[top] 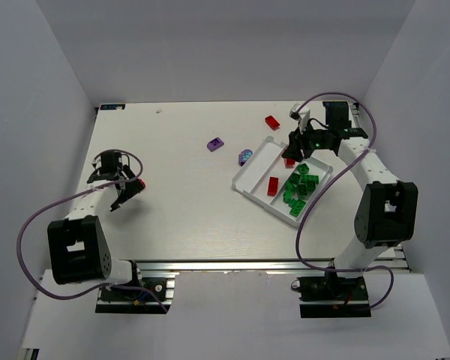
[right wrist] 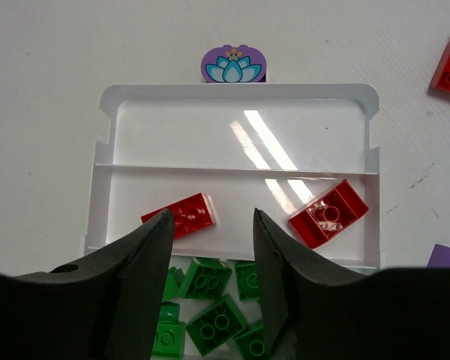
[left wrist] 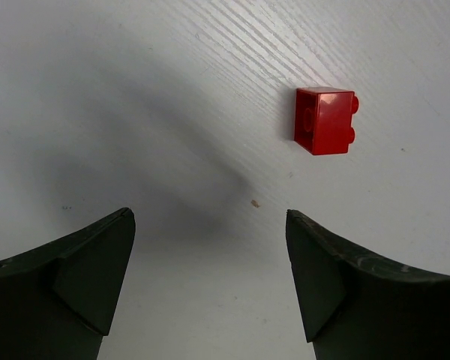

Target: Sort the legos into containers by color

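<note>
Now the left fingers [left wrist: 82, 277] hang wide apart just short of a red brick [left wrist: 326, 120] on the desk [left wrist: 135, 75] — pick-up step, needing a forward reach and squeeze — while the right fingers [right wrist: 142, 277] gape empty over the tray [right wrist: 240, 94].

- Here's the white table [top: 180, 217], and up close the left wrist camera picks out a fine grain across its surface.
- The white tray [top: 244, 178] lies on the right half, set at an angle to the table edges.
- Just off the tray's left corner there's a lotus-printed purple piece [right wrist: 233, 65], right by the rim.
- A purple brick [top: 215, 143] lies further left, clear of the tray.
- One red brick [top: 272, 122] lies near the far edge, beyond the tray.
- Way over on the left, a second red brick [left wrist: 324, 120] lies on its side, alone, studs sideways.
- The right wrist view catches a purple bit [right wrist: 446, 256] beside the tray, cut off by the frame edge.
</note>
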Controlling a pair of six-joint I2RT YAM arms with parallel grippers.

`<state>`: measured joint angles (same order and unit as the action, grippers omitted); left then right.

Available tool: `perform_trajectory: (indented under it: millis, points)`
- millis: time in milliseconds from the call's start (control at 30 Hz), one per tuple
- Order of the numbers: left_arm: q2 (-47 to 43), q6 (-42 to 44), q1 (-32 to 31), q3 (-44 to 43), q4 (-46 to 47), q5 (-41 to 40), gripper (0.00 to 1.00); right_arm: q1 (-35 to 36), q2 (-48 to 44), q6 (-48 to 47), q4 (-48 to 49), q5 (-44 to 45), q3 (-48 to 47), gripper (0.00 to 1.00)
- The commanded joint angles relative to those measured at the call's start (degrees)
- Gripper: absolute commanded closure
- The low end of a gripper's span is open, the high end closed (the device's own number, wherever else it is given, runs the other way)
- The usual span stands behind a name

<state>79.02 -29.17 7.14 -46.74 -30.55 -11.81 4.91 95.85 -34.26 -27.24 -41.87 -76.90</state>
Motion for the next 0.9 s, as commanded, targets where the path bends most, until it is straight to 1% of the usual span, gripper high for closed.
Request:
perform_trajectory:
  millis: [0,133,233,367,433,533,600,633,700,867]
  points:
    - [1.3,2.7,0.9,0.3,2.9,2.8,0.1,0.4,-3.9,2.1,0.5,-3.0,0.9,0.47]
    - [5.9,4.5,1.3,-1.3,4.0,3.4,0.12,0.3,-4.6,3.3,1.2,-3.8,1.8,0.46]
    - [7.7,5.3,1.4,-4.0,4.5,5.5,0.16,0.3,-4.5,3.4,1.2,-4.0,1.8,0.46]
    - [9.4,5.4,1.4,-7.0,4.6,8.1,0.22,0.3,-4.0,3.4,1.3,-3.8,1.8,0.46]
    - [9.6,5.5,1.4,-7.4,5.3,9.8,0.29,0.3,-3.8,3.5,1.2,-3.7,1.8,0.46]
    - [10.8,6.2,1.4,-7.7,6.4,11.7,0.33,0.4,-3.6,3.8,1.5,-3.7,2.2,0.45]
    - [11.7,7.1,1.4,-8.2,7.0,14.0,0.32,0.3,-3.5,3.8,1.5,-3.6,2.1,0.45]
    - [12.7,7.4,1.4,-8.5,7.3,14.4,0.29,0.3,-3.4,3.9,1.5,-3.4,2.0,0.45]
    - [13.8,8.0,1.4,-9.7,7.4,14.9,0.26,0.3,-3.1,3.9,1.4,-3.3,1.9,0.45]
    - [18.3,8.6,1.3,-13.0,7.4,15.2,0.25,0.4,-2.8,4.1,1.3,-3.1,1.6,0.44]
